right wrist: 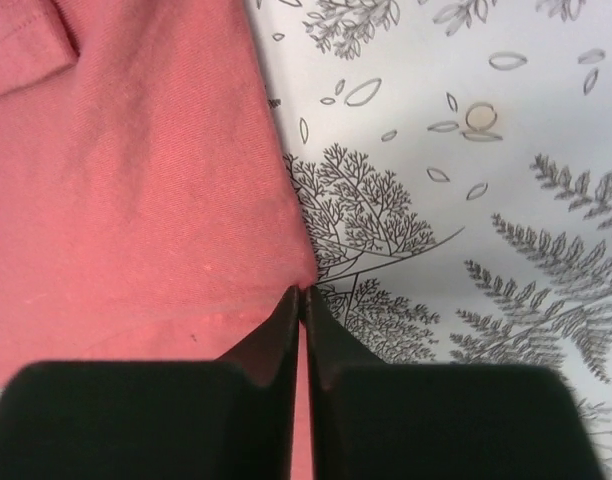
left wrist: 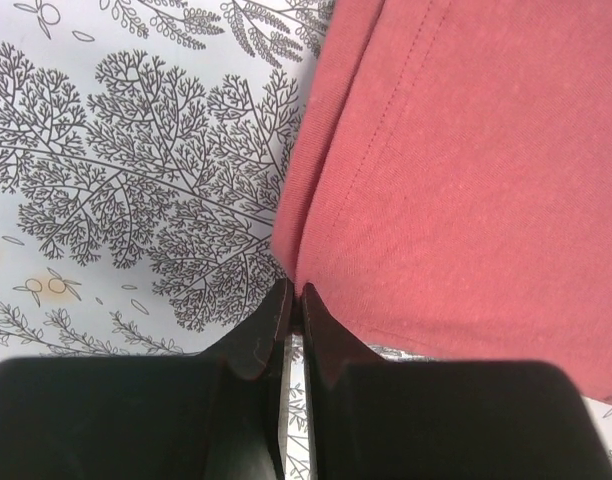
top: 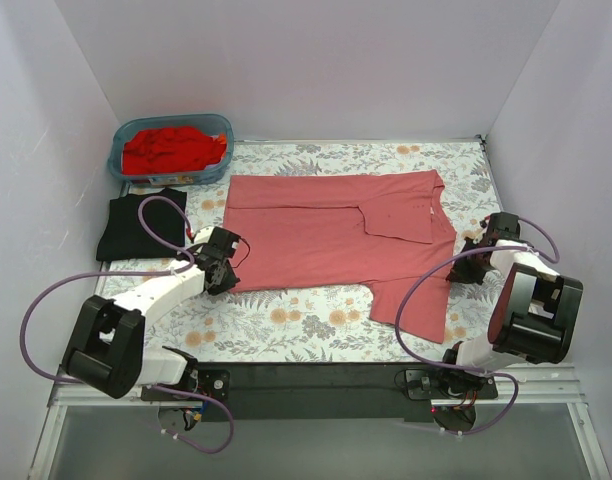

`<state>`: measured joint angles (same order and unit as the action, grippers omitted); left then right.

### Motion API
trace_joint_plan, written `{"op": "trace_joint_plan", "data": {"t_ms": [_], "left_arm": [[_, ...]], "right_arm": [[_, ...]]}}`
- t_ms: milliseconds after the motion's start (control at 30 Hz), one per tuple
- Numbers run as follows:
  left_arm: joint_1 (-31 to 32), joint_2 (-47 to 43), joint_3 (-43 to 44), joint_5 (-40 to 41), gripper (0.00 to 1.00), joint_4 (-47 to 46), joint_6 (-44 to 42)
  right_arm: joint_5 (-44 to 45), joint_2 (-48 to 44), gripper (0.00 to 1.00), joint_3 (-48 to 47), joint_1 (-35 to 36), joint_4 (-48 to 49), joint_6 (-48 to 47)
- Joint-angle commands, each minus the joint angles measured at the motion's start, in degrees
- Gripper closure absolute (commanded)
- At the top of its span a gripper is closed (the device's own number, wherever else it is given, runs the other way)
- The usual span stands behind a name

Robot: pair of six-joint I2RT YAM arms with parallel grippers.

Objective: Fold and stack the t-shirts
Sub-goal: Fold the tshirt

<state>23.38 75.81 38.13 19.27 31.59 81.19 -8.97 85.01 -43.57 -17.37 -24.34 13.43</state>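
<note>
The salmon-pink t-shirt (top: 336, 235) lies spread across the middle of the table, its far part folded over and one sleeve pointing toward the near right. My left gripper (top: 223, 262) is shut on the shirt's near left corner (left wrist: 386, 200). My right gripper (top: 478, 248) is shut on the shirt's right edge (right wrist: 136, 200) beside the sleeve. A folded black t-shirt (top: 139, 224) lies at the left. Bright red t-shirts (top: 173, 148) are heaped in a bin at the back left.
A blue plastic bin (top: 218, 160) stands at the back left corner. The floral table cover (top: 286, 325) shows along the near side and at the right. White walls close the table on three sides.
</note>
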Motion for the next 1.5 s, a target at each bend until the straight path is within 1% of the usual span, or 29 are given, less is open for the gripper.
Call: {"op": "trace_joint_plan", "data": {"t_ms": [0,100,133,267,333,400,500,600,867,1033,1300,1467], "left_arm": [[-0.3,-2.9,0.1,-0.5,1.00,2.4,0.3],[-0.3,-4.9,0.3,-1.6,1.00,4.3,0.7],[-0.3,-5.7,0.5,-1.9,1.00,5.1,1.2],[-0.3,-9.2,2.6,-3.3,1.00,10.1,2.9],[-0.4,-11.0,3.3,-5.0,1.00,10.0,2.9],[-0.7,-11.3,4.8,-4.9,1.00,11.1,2.8],[-1.7,-8.3,8.9,-3.2,1.00,12.0,0.8],[-3.6,-4.8,11.4,-2.7,1.00,10.0,-1.1],[-8.1,6.5,19.4,-5.5,1.00,5.0,-3.3],[-11.0,13.1,22.8,-6.8,1.00,3.0,-4.1],[-12.5,20.0,26.9,-6.9,1.00,0.5,-5.6],[-12.9,22.3,28.2,-6.3,1.00,-1.0,-5.7]], "right_arm": [[2.0,-2.1,0.98,1.5,-0.2,-2.5,-0.2],[1.8,-4.8,0.99,1.6,-0.2,-5.1,-0.2],[1.6,-5.5,0.99,1.6,-0.2,-7.3,-0.2],[3.3,-9.7,0.99,1.0,-0.4,-11.8,-1.1],[3.5,-10.9,0.99,0.5,-0.4,-12.3,-1.7],[3.3,-11.4,0.99,-0.9,-0.4,-13.1,-1.8],[1.1,-10.3,0.99,-4.7,-0.4,-13.4,-1.4],[-0.8,-7.8,0.99,-9.3,-0.4,-13.1,-0.6],[-5.1,2.4,0.99,-19.6,-0.5,-12.3,0.8],[-7.2,7.8,0.99,-25.7,-0.1,-12.2,0.9],[-7.9,15.4,0.99,-32.3,0.8,-12.2,1.2],[-7.9,18.5,0.99,-35.5,1.4,-12.2,1.2]]}}
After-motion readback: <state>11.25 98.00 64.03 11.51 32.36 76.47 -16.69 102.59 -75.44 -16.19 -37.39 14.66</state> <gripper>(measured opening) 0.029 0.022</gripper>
